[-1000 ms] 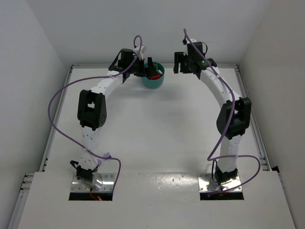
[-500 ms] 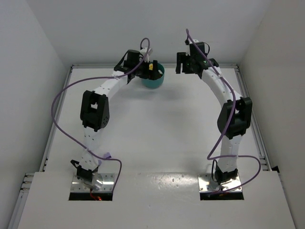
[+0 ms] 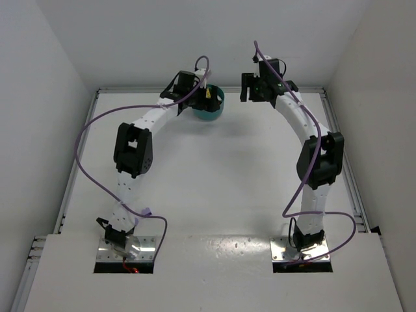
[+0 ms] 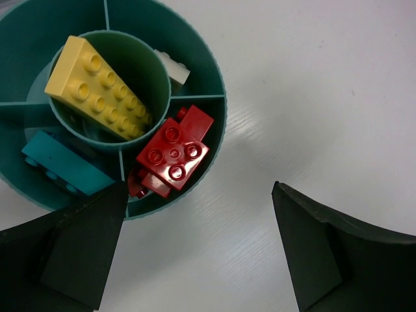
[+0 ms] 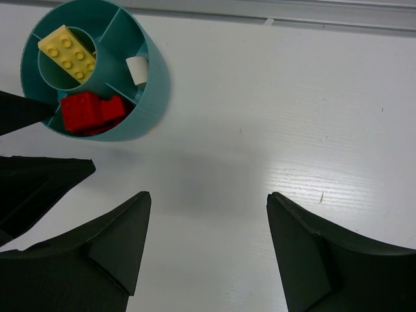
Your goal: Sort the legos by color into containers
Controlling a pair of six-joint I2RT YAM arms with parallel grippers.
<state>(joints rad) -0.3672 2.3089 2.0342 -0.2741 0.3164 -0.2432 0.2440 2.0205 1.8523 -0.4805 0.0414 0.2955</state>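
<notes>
The round teal bowl [image 3: 209, 109] stands at the back of the table. In the left wrist view its rim [image 4: 218, 78] shows; a yellow brick [image 4: 97, 88] lies in the central ring, red bricks [image 4: 172, 153] in one outer compartment, a teal brick [image 4: 62, 166] in another, a pale brick [image 4: 174, 67] in a third. My left gripper [image 4: 199, 195] is open and empty, one finger over the bowl's edge. My right gripper [image 5: 208, 198] is open and empty over bare table, right of the bowl [image 5: 155, 97]. It sits at the back in the top view [image 3: 247, 88].
A raised rail [image 5: 260, 13] runs along the table's back edge, close behind the bowl. White walls close in the back and sides. The left gripper's dark fingers [image 5: 39, 175] show at the left of the right wrist view.
The left arm has shifted slightly, its gripper staying at the bowl's edge. The yellow brick now shows in the bowl's middle. The right gripper has shifted slightly.
</notes>
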